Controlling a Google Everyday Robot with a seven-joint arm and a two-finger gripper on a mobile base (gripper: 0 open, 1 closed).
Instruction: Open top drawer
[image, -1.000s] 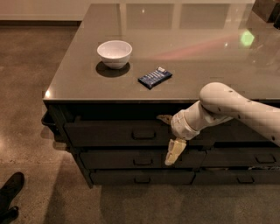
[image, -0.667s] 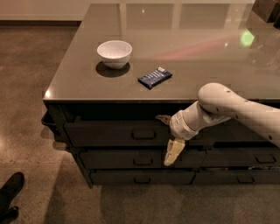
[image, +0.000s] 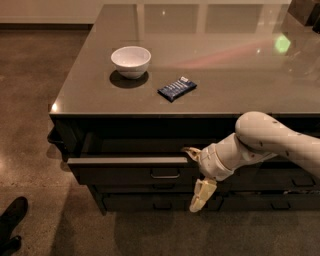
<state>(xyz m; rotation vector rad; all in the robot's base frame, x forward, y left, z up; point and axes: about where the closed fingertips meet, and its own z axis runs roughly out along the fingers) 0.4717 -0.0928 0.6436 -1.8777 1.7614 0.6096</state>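
Since a second ago the top drawer (image: 120, 172) has slid out from under the front edge of the surface (image: 240, 75). It now stands partly open below the front left corner, with a dark gap behind its flat, matt dark grey front panel. The surface itself is a broad, glossy grey slab with pale reflections, and it has not changed. The arm (image: 270, 137), smooth rounded cream-white shells, reaches in from the right and sits lower than before. Its gripper (image: 192, 179) is at the right end of the drawer front. The fingers (image: 202, 194) are spread wide and clamp nothing: one hooks the panel's top right corner, while the other, a pale blunt tab, hangs down over the drawers below. The round white bowl (image: 130, 60) and the flat blue packet (image: 177, 88) lie where they were, near the front edge. A small rectangular metal loop handle (image: 165, 175) sits on the panel just left of the gripper.
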